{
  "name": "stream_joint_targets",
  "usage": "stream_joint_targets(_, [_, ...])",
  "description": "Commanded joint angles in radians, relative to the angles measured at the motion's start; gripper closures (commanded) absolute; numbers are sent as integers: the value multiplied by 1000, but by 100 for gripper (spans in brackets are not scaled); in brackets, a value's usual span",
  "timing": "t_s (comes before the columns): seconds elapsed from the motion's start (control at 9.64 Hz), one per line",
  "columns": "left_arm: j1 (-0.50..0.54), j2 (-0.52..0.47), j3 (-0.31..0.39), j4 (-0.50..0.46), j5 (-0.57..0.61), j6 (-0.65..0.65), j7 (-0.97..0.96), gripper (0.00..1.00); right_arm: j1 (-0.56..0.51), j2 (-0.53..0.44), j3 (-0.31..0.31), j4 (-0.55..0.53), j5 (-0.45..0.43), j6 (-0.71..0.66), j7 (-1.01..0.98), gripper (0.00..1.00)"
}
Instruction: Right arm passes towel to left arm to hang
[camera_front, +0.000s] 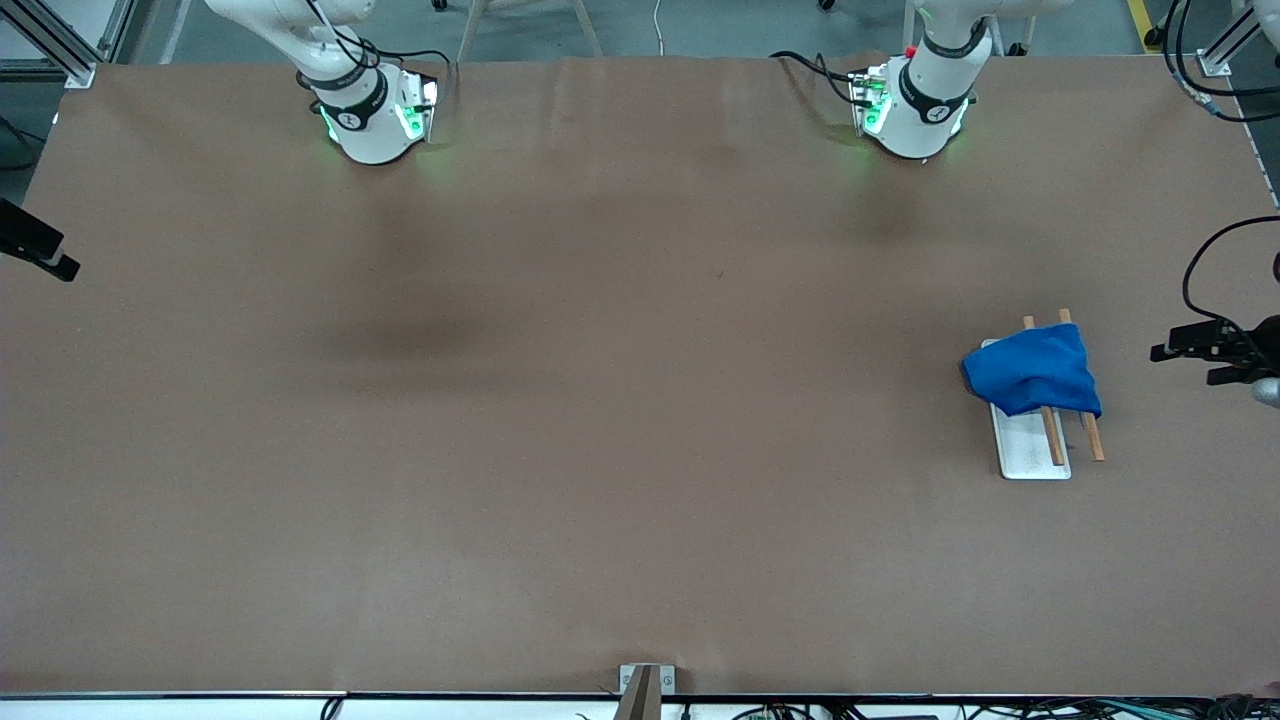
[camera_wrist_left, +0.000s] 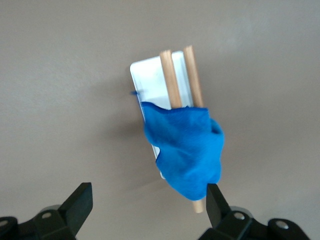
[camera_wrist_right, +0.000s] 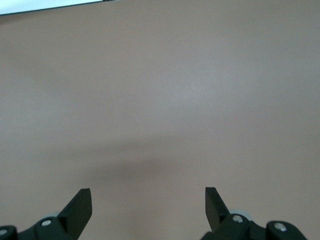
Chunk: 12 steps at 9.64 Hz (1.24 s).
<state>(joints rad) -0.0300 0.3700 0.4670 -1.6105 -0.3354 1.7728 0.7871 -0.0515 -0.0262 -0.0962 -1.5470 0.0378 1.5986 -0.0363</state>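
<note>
Now | towel (camera_wrist_left: 186, 150) draped on rods (camera_wrist_left: 172, 79) | left gripper (camera_wrist_left: 148, 205) above, released | right gripper (camera_wrist_right: 148, 205) released

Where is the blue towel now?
The blue towel hangs over two wooden rods above the white tray, toward the left arm's end of the table.

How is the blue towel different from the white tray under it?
The towel is bright blue, soft and rumpled; the white tray is pale, flat and stiff. The towel drapes over two wooden rods, while the tray lies on the table. Both sit at the left arm's end.
</note>
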Motion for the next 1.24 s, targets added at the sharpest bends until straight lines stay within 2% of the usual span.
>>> stream_joint_targets(0.0, [-10, -84, -66, -46, 39, 31, -121, 0, -14, -12, 12, -5, 10, 7, 15, 0])
stream_joint_targets(0.21, [-8, -198, -184, -101, 139, 74, -257, 0, -13, -12, 12, -7, 11, 7, 16, 0])
stream_joint_targets(0.52, [-8, -394, -367, -216, 326, 99, -568, 0, -17, -11, 10, -8, 11, 4, 16, 0])
stream_joint_targets(0.73, [-20, -454, -389, -218, 326, 53, -588, 0, -17, -9, 9, -8, 11, 3, 16, 0])
stream_joint_targets(0.83, [-27, -457, -392, -178, 326, 24, -589, 0, -17, -9, 9, -7, 11, 4, 15, 0])
stream_joint_targets(1.14, [-42, -366, -390, 79, 334, -180, -594, 0, -16, -9, 9, -5, 11, 3, 15, 0])
